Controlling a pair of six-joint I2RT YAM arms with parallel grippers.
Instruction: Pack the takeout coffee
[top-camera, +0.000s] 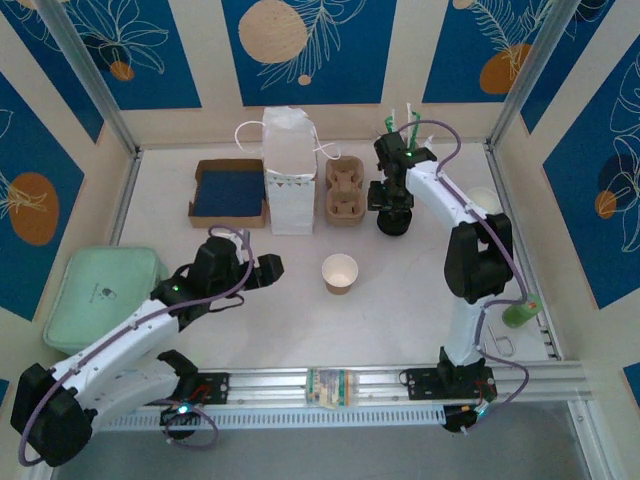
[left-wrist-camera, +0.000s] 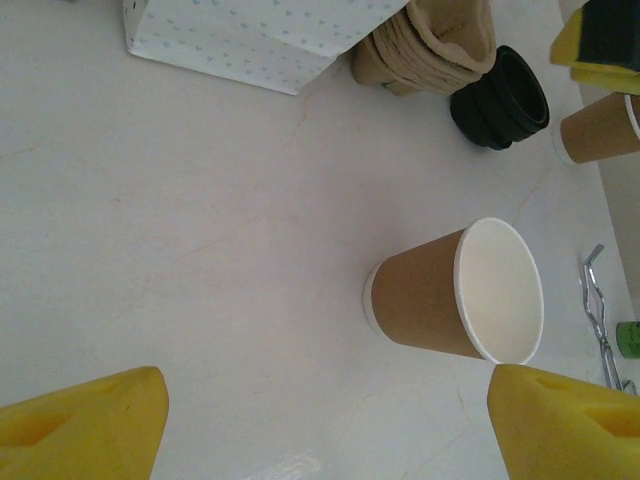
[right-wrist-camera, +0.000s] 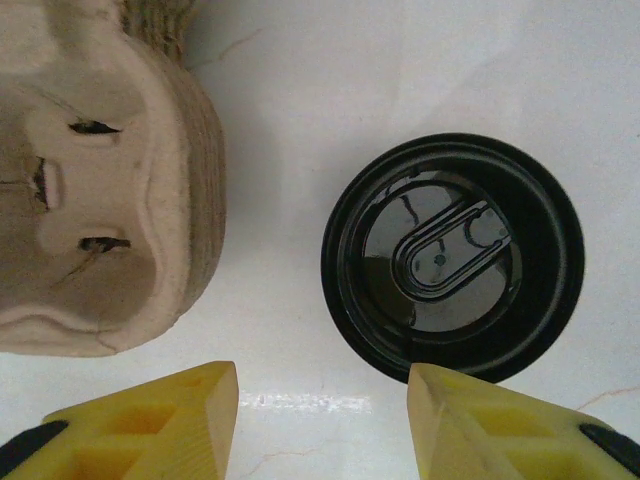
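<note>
The takeout coffee is in view: a lone lidless tan paper cup (top-camera: 340, 272) with a white inside stands upright mid-table. In the left wrist view this cup (left-wrist-camera: 425, 298) lies ahead and right of my open left gripper (left-wrist-camera: 328, 425), apart from both yellow fingers. From above, the left gripper (top-camera: 272, 268) sits left of the cup. My right gripper (top-camera: 393, 205) hangs over a stack of black lids (top-camera: 393, 222). Its wrist view has the top black lid (right-wrist-camera: 452, 255) just beyond the right gripper (right-wrist-camera: 322, 415), which is open with bare table between the fingers.
A white paper bag (top-camera: 290, 180) stands at the back, with pulp cup carriers (top-camera: 347, 192) on its right and a brown box (top-camera: 229, 192) on its left. A stack of tan cups (top-camera: 485, 200) is at far right. A pale green container (top-camera: 103, 295) sits near left.
</note>
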